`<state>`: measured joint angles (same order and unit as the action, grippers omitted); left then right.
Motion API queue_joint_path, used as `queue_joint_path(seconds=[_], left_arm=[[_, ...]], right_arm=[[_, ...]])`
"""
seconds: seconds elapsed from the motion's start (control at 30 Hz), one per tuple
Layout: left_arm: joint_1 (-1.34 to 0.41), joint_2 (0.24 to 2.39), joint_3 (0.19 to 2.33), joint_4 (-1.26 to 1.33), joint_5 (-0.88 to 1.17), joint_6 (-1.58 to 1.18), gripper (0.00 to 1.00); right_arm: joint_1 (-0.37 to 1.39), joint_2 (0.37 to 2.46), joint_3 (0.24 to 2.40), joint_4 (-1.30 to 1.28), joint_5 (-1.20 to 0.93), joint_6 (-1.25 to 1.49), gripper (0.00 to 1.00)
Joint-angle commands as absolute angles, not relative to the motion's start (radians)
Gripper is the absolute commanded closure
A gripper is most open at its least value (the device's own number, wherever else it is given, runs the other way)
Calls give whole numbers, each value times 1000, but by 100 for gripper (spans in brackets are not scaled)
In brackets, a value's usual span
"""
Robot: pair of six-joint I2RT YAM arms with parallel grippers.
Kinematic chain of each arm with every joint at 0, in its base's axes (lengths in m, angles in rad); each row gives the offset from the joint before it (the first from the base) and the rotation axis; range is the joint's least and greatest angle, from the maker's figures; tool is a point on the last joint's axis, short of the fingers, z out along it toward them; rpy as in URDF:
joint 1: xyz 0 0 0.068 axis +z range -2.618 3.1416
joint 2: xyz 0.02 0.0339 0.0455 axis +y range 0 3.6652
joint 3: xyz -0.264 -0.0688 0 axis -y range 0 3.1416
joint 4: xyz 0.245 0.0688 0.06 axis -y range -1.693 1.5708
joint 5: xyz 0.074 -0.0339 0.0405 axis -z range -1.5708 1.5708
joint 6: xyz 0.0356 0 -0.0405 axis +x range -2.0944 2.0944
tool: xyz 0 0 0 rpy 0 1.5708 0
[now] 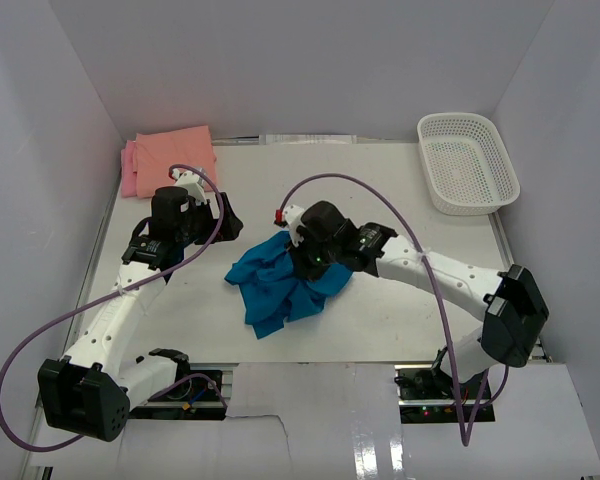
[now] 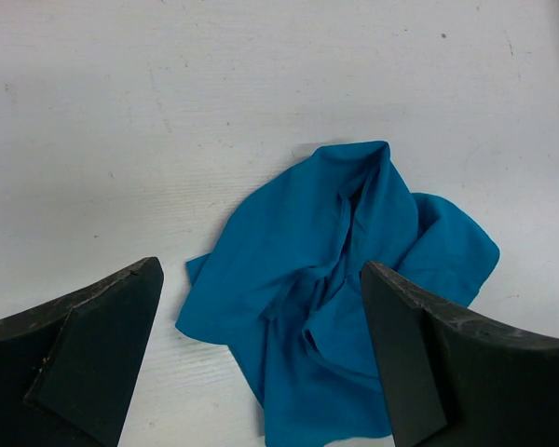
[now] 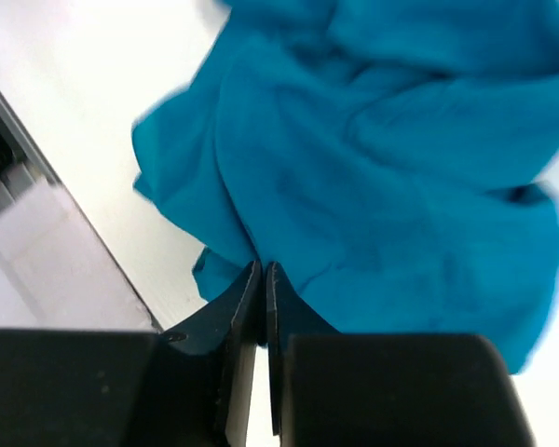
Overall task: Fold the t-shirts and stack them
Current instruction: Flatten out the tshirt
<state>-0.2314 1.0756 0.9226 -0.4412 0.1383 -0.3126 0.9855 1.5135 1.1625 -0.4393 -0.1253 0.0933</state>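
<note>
The teal-blue t-shirt (image 1: 280,283) lies crumpled in the middle of the table, and no neck label shows. My right gripper (image 1: 305,265) is at the shirt's upper right part, and in the right wrist view it (image 3: 263,272) is shut on a fold of the teal cloth (image 3: 382,158). My left gripper (image 1: 226,220) is open and empty, just up and left of the shirt. In the left wrist view it (image 2: 261,372) frames the shirt (image 2: 335,270) between its jaws without touching it. A salmon-orange folded t-shirt (image 1: 176,160) lies on a pink one (image 1: 128,170) at the back left.
A white plastic mesh basket (image 1: 467,162) stands at the back right corner. White walls close in the table on the left, back and right. The table's front edge with a metal rail (image 3: 9,177) lies close to the left of the shirt in the right wrist view.
</note>
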Motion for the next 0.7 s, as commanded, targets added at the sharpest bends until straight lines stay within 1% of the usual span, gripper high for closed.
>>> queue_joint_path(seconds=[0.0,0.03,0.13,0.23,0.27,0.3,0.43,0.53,0.57,0.6,0.63,0.67], left_arm=[[-233,1075,925,-439,147,-299,2],[-232,1078,923,-439,149,-298,2],[-233,1088,930,-437,160,-298,2],[-232,1098,933,-437,170,-298,2],[-233,1098,931,-439,172,-298,2],[-232,1098,933,-437,172,-298,2],[-233,1098,931,-437,187,-298,2],[-232,1106,928,-434,204,-295,2],[-232,1108,930,-436,204,-295,2],[-232,1108,928,-434,203,-293,2],[-233,1108,928,-434,202,-295,2],[-232,1108,930,-436,201,-295,2]], right_arm=[[954,1462,1330,-492,-81,35,89],[947,1460,1371,-506,-72,34,92],[894,1445,1413,-535,-77,37,92],[867,1443,1436,-560,-159,26,82],[867,1445,1428,-564,-164,28,84],[867,1447,1419,-560,-167,29,92],[865,1440,1359,-516,-196,49,92],[865,1454,1356,-508,-231,52,92],[865,1460,1359,-512,-245,52,86],[865,1466,1361,-521,-258,51,76],[865,1471,1356,-520,-274,51,61],[865,1474,1345,-519,-276,54,54]])
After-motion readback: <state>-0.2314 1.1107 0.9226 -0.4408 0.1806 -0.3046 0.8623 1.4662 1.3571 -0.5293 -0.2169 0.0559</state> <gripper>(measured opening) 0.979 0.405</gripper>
